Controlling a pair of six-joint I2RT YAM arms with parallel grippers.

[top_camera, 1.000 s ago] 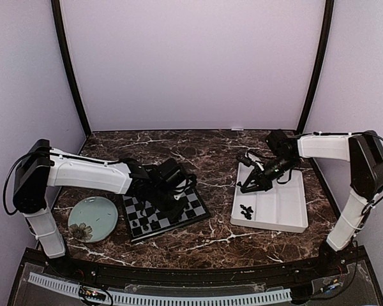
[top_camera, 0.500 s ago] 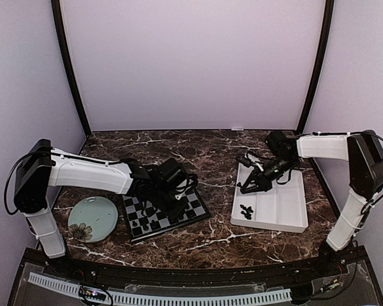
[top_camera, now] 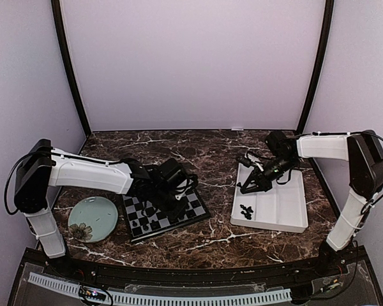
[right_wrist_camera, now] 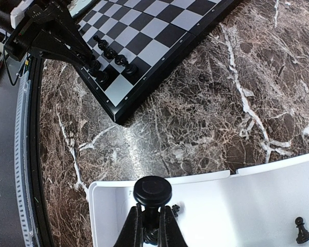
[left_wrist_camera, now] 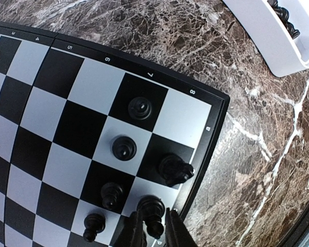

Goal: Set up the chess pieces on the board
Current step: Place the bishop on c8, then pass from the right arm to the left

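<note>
- Over a corner of the board (left_wrist_camera: 36,103), the left claw (left_wrist_camera: 152,235) points down, and 1 black chess piece (left_wrist_camera: 152,208) stands between its 2 tips. The tips sit very close on each side of it. I cannot tell if they squeeze it or have let go.
- Near that piece, 5 other black men (left_wrist_camera: 123,148) stand on squares by the same edge, each on its own square.
- Across the table, the right claw (right_wrist_camera: 152,226) is clenched tight on a round-topped black piece (right_wrist_camera: 152,191). It holds the piece up over a corner of the white tray (right_wrist_camera: 221,206).
- Inside the tray, 1 little black pawn (right_wrist_camera: 300,230) stands alone. The top view shows a small heap of black pieces (top_camera: 246,211) at the near left end of the tray.
- From above, the board lies flat on the dark brown marble table (top_camera: 210,150), which has white lines running through it. It sits between a round green plate (top_camera: 92,217) and the tray, right beside the plate and well apart from the tray.
- All around are plain pale purple walls (top_camera: 191,64), with 2 black poles (top_camera: 69,70) at the back corners.
</note>
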